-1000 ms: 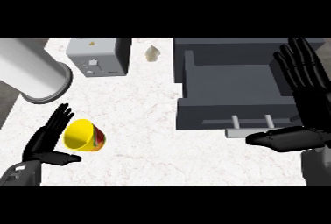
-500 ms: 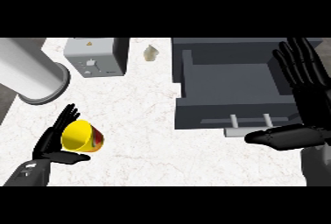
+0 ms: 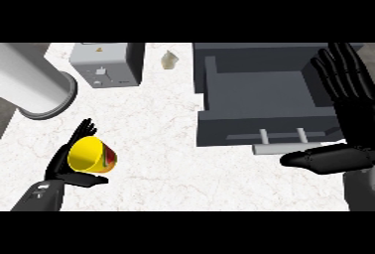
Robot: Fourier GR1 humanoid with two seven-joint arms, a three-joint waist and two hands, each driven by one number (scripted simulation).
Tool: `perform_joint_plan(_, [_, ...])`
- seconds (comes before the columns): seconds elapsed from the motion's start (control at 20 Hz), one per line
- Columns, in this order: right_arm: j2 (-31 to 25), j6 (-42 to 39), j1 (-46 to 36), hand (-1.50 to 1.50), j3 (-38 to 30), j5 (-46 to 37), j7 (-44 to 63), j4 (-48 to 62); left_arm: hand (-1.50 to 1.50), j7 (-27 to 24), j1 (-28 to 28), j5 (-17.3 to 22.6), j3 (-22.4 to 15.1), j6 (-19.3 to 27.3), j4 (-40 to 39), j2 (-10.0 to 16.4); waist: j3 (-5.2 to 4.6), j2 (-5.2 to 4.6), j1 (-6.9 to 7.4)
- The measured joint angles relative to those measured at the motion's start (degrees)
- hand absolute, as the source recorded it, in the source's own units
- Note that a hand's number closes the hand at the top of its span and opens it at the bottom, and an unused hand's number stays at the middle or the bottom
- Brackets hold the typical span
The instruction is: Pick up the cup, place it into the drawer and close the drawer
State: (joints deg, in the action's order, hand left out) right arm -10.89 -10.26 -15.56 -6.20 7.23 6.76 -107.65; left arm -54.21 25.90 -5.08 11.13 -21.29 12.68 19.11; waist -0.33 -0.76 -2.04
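The yellow cup, red on its outside, stands upright on the white counter at the lower left, its mouth facing up. My left hand is round it: straight fingers rise behind its far-left side and the thumb lies along its near side. The hand is open. The grey drawer stands pulled open at the upper right, nothing in it, its pale handle on the near front. My right hand rests open at the right edge, fingers up and thumb pointing left just below the handle.
A grey toaster-like box stands at the back left. A large white cylinder lies along the left edge. A small beige object sits at the back, between the box and the drawer. Bare counter separates cup and drawer.
My left hand has moved in against the cup, thumb now under its near side. The cup has barely shifted. The right hand has stayed where it was.
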Motion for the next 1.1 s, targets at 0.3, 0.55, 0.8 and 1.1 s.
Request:
perform_joint_plan(0.3, [-0.21,-0.42,-0.23,-1.5,-0.31,-0.13,-0.91,1.59,1.5,0.74,1.52,0.23,-0.27,-2.23,-0.63,-1.26,-0.01,-0.15,0.06])
perform_joint_plan(0.55, [-0.67,-0.59,-0.17,-1.5,-0.99,0.28,-0.66,1.53,1.5,-0.18,1.83,0.49,-0.78,-3.35,1.13,-3.18,-0.02,-0.06,0.09])
perform_joint_plan(0.8, [-1.26,-0.5,-1.01,-1.5,-1.03,0.12,0.6,1.08,1.5,-4.71,1.79,0.13,-0.16,3.46,3.93,-3.97,0.01,0.03,0.29])
perform_joint_plan(1.1, [-1.26,-0.46,-1.16,-1.5,-1.32,0.6,1.16,0.93,1.5,-6.0,2.88,3.2,2.16,4.2,6.1,-6.09,0.06,0.16,0.55])
